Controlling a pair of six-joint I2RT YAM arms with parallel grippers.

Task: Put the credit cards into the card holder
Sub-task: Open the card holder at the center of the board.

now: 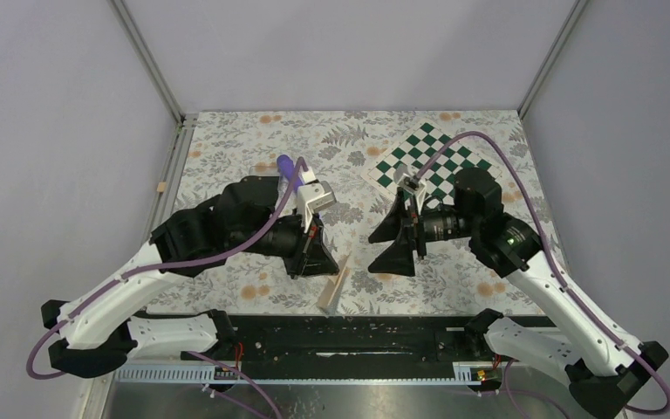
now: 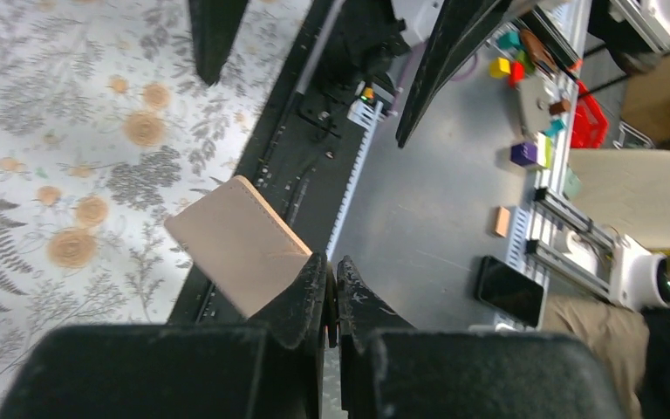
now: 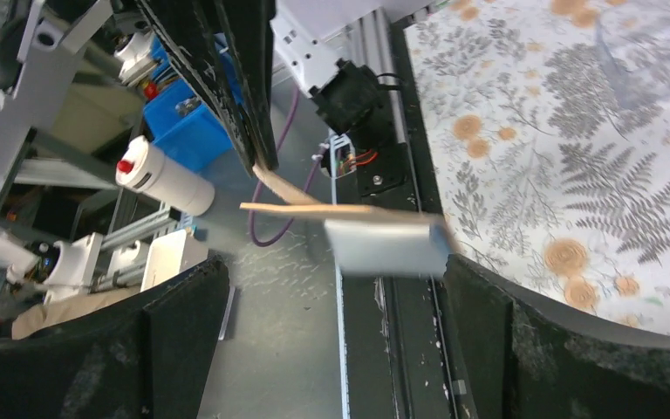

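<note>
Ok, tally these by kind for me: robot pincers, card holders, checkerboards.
pincers: 2 (left pincer, right pincer)
card holder: 1
checkerboard: 1
Total: 4

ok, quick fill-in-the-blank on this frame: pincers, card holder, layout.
1. The left pincer is ___ on the card holder.
2. The right pincer is ___, holding nothing.
3. On the table, the checkerboard lies at the far ___ side.
4. The card holder's outer face is ___ in colour.

Missing words: shut; open; right; tan.
</note>
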